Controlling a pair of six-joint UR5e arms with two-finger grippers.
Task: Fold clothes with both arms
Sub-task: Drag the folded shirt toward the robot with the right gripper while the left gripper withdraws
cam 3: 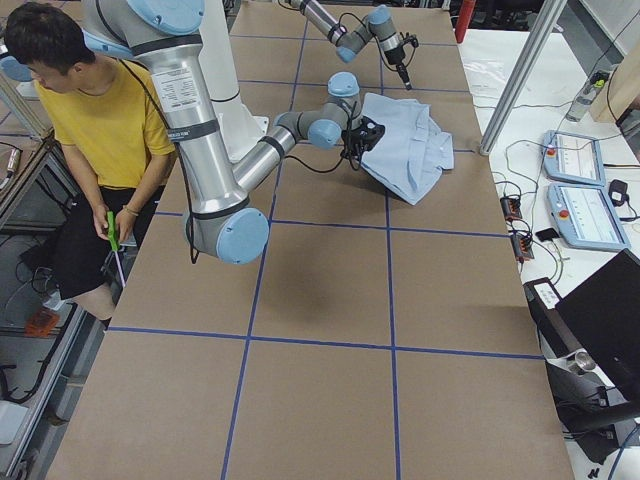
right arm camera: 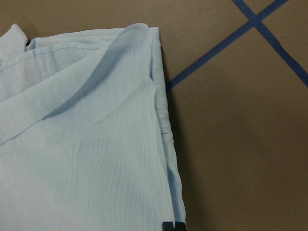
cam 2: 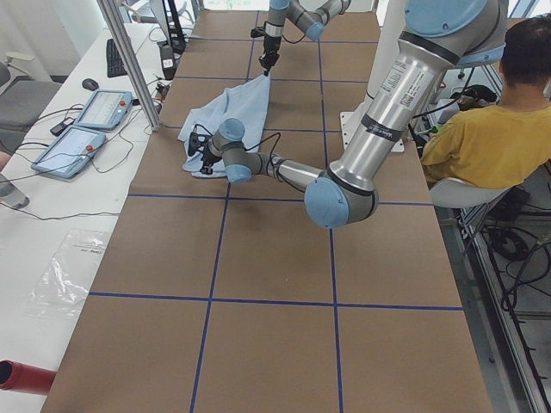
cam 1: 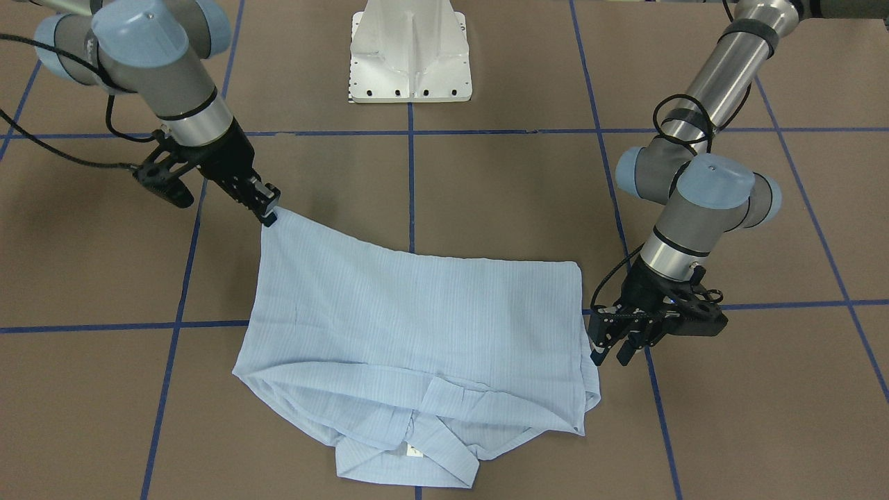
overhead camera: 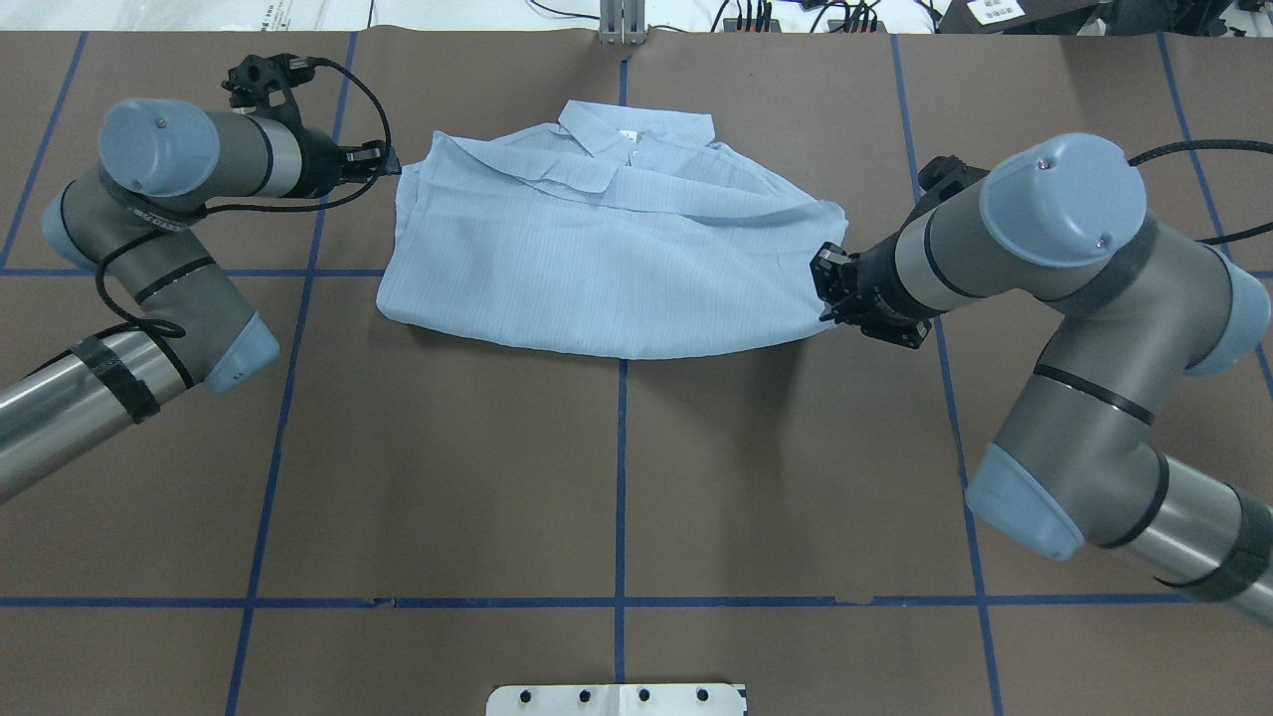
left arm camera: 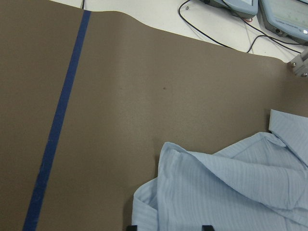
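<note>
Front view: my right gripper [cam 1: 268, 208] pinches a lifted corner of the light blue shirt [cam 1: 417, 312] on the bench [cam 1: 486, 194]. My left gripper [cam 1: 611, 353] stands spread at the opposite edge. Wrist views: my fingertips [left arm camera: 207, 227] barely show, cut off by the bottom border.

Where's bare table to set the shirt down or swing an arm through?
Widest free patch: the table between the pedestal base and the near edge of the shirt, spanning both sides of the centre tape line. Crowded: both shirt ends, where the left gripper and right gripper sit, and the collar side by the far edge.
</note>
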